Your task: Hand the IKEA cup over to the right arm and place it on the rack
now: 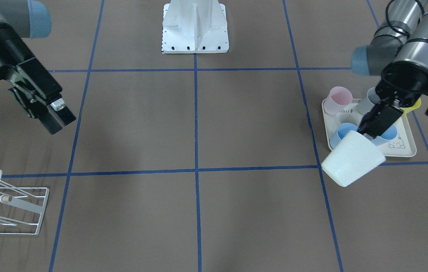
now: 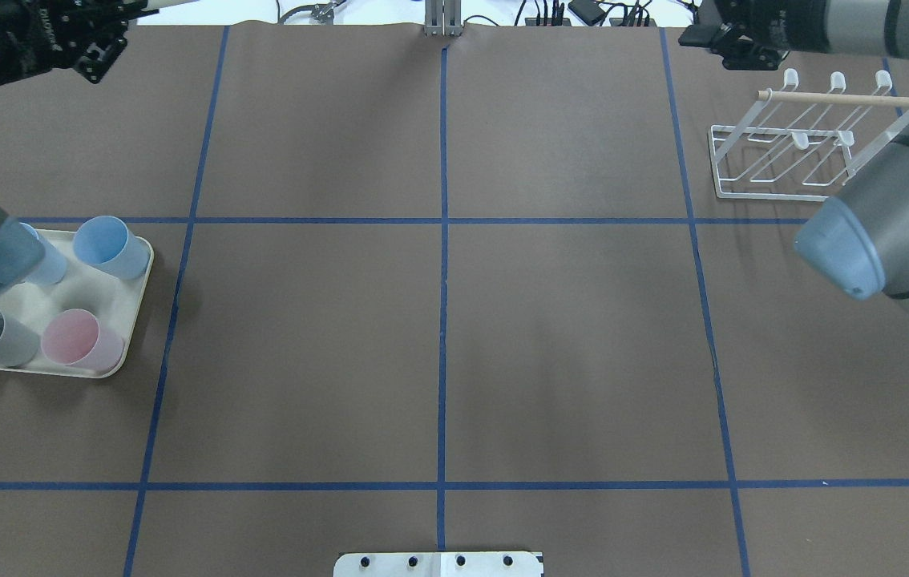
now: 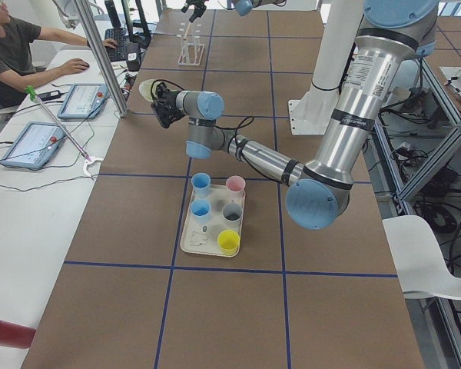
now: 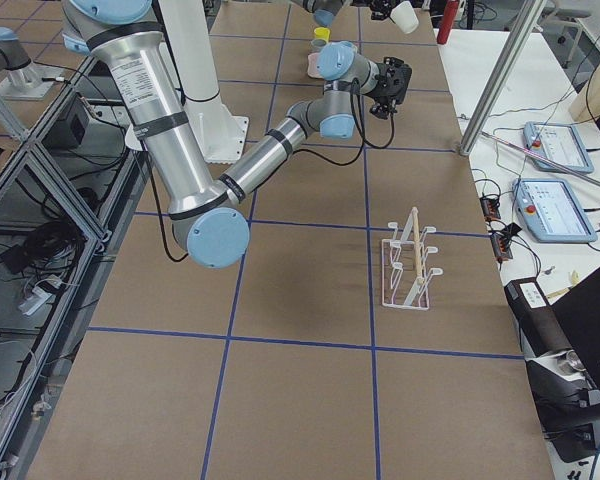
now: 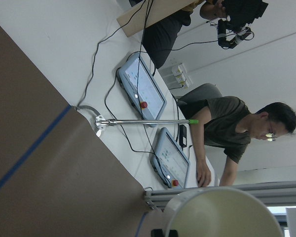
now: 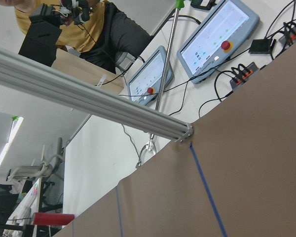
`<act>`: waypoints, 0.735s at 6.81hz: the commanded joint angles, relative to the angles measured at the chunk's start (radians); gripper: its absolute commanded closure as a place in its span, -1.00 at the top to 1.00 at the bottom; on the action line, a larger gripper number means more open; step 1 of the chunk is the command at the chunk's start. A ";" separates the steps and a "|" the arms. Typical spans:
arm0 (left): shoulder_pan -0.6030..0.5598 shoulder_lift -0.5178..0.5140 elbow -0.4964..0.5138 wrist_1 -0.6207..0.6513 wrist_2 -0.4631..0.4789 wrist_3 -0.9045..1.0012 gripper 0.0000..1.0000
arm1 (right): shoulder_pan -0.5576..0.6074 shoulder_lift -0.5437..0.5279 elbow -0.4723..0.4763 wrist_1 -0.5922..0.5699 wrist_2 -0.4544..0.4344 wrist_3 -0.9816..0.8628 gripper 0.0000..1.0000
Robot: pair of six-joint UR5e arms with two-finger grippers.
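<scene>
- Front-facing: the left gripper [image 1: 365, 133] comes down from the view's right and is clamped on the rim of the white cup [image 1: 351, 158]. The cup hangs tilted in the air with its base toward the camera. In this view it overlaps the near corner of the tray [image 1: 401, 150], where the other cups [image 1: 340, 99] stand. The right gripper [image 1: 58, 120] hangs at the view's left, angled down toward the table's middle. Its fingers are fully open and hold nothing. The rack [image 1: 43, 211] sits on the table at the left edge, well apart from the cup.
- Overhead: the left arm crosses above the tray with its wrist in the top left corner, and the cup is out of sight. The right wrist is at the top right, beyond the rack and its rod [image 2: 839, 98].
- Exterior left: the near arm stretches forward with its wrist raised. It holds the cup out toward the side desk, well above and away from the tray. A person [image 3: 8, 46] sits at that desk.
- Exterior right: the near arm reaches across the table the same way. The rack stands near the table's edge.
- Left wrist: the cup's open mouth fills the bottom edge.
- Right wrist: no fingers show, only the table's edge and tablets [image 6: 217, 37].
</scene>
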 commanded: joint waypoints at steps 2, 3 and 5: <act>0.157 -0.112 0.061 -0.147 0.214 -0.164 -1.00 | -0.166 0.080 -0.012 0.064 -0.187 0.118 0.98; 0.165 -0.158 0.138 -0.223 0.222 -0.240 -1.00 | -0.207 0.099 -0.026 0.101 -0.231 0.120 0.98; 0.223 -0.224 0.166 -0.253 0.312 -0.320 -1.00 | -0.256 0.100 -0.049 0.196 -0.293 0.199 0.98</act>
